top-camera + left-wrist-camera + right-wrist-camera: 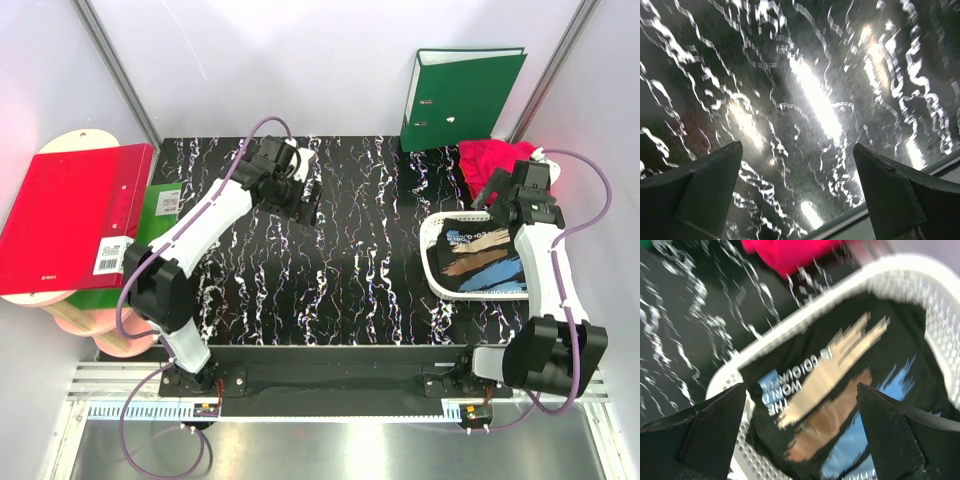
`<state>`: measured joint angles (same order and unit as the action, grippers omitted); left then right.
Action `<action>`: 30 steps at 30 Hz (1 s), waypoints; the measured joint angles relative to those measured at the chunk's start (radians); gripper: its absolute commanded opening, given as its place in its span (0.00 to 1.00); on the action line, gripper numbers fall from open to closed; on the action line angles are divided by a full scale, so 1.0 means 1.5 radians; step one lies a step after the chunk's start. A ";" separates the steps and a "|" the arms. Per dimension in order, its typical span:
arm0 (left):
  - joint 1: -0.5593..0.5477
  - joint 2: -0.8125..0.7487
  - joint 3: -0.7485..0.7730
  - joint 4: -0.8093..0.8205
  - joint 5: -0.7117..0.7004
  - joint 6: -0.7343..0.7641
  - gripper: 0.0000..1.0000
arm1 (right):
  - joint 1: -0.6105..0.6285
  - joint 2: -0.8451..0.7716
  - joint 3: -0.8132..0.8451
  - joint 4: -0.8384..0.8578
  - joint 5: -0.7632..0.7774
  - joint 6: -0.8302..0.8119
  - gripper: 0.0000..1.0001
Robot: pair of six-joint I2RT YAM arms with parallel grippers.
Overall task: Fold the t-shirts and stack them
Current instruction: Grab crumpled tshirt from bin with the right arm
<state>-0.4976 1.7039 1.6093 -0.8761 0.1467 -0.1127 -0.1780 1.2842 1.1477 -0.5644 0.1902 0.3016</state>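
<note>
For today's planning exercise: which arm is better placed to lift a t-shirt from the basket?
Right: the right gripper hangs open over the black t-shirt in the basket; the left gripper, also open, is over bare table.

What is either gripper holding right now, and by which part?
Nothing is held. The left gripper is open over bare table; the right gripper is open above the black t-shirt in the basket, nothing between its jaws.

a black table with white marbling. a white lattice basket sits on its right side. a green binder stands upright at the back. a red binder lies beyond the left edge.
</note>
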 measured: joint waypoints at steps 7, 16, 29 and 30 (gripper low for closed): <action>0.003 0.032 -0.039 -0.055 -0.032 -0.004 0.99 | -0.063 0.059 -0.034 -0.065 -0.019 0.061 0.92; 0.066 0.075 -0.053 -0.085 0.005 -0.008 0.99 | -0.190 0.116 -0.080 -0.096 -0.065 0.100 0.76; 0.086 0.110 -0.053 -0.098 0.027 -0.011 0.99 | -0.197 0.264 -0.025 -0.091 -0.163 0.104 0.00; 0.086 0.110 -0.054 -0.098 0.027 -0.011 0.99 | -0.197 0.256 -0.025 -0.092 -0.164 0.104 0.00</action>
<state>-0.3691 1.8694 1.5288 -1.0237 0.1867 -0.1287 -0.4732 1.6688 1.1103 -0.7017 -0.0551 0.4572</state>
